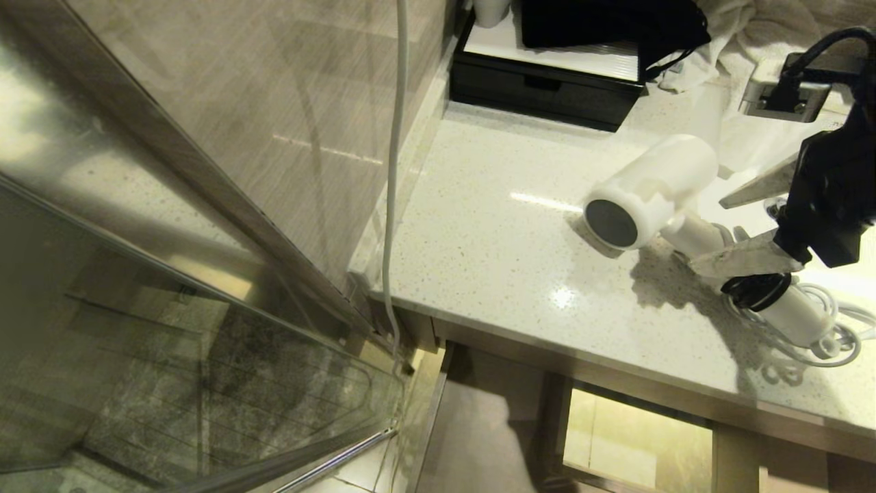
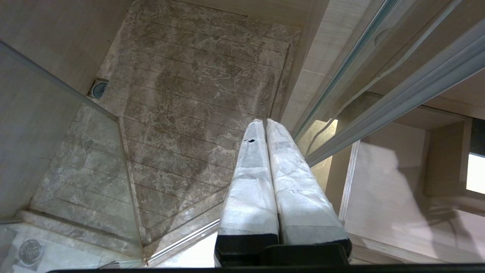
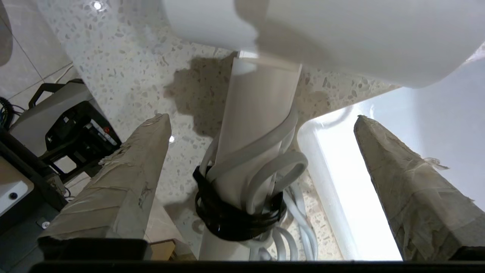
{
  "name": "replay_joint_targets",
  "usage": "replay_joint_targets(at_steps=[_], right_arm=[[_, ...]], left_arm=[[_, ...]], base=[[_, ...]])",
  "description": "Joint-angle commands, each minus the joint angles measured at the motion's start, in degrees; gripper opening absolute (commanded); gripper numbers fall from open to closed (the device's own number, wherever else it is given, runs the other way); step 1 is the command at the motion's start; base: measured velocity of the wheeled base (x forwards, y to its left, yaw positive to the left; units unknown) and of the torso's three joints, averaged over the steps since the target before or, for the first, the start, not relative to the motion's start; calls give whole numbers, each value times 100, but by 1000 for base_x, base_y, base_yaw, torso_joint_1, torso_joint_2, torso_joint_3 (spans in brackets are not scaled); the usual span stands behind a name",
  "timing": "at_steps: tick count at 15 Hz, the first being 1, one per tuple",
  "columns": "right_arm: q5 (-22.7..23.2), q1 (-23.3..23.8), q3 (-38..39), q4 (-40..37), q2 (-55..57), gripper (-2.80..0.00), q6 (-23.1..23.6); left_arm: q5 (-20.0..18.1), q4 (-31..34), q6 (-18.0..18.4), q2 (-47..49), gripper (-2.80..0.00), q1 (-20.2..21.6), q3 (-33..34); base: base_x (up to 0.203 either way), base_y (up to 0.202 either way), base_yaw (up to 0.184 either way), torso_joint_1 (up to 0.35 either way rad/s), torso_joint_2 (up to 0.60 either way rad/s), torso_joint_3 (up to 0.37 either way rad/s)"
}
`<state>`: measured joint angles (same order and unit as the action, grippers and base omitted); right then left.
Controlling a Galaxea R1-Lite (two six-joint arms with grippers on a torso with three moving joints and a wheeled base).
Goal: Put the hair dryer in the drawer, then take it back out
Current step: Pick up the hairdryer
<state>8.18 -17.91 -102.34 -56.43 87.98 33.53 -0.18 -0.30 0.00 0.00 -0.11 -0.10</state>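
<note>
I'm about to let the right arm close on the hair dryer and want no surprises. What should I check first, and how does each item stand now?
1. Right gripper open: ok, jaws wide apart.
2. Jaws straddle the hair dryer handle: ok, no contact yet.
3. Dryer lying on the counter: ok.
4. Cord strapped to the handle: ok, though loose coils trail by its end.
5. Drawer open: cannot tell.
6. Left gripper out of the way: ok, shut, over the shower floor.

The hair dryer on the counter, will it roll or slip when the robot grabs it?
The hair dryer might roll a bit, since its barrel is round, though the handle sticking sideways should stop it. Its smooth white plastic looks slippery for the open right gripper, whose fingers stand either side of the handle. The strapped cord looks bendy and may dangle.
</note>
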Motion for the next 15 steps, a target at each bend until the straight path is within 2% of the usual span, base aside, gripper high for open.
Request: replay_joint_targets(at_steps=[1, 6, 15], right_arm=[[8, -2, 100, 79, 87, 0, 13], [-35, -2, 469, 853, 166, 0, 13], [-53, -11, 790, 1109, 166, 0, 13]], left_arm=[[1, -5, 8, 0, -280, 2, 1], [1, -5, 0, 9, -280, 2, 1], [1, -5, 0, 8, -280, 2, 1]], base=[[0, 0, 0, 0, 0, 0], [0, 0, 0, 0, 0, 0], [0, 0, 0, 0, 0, 0]])
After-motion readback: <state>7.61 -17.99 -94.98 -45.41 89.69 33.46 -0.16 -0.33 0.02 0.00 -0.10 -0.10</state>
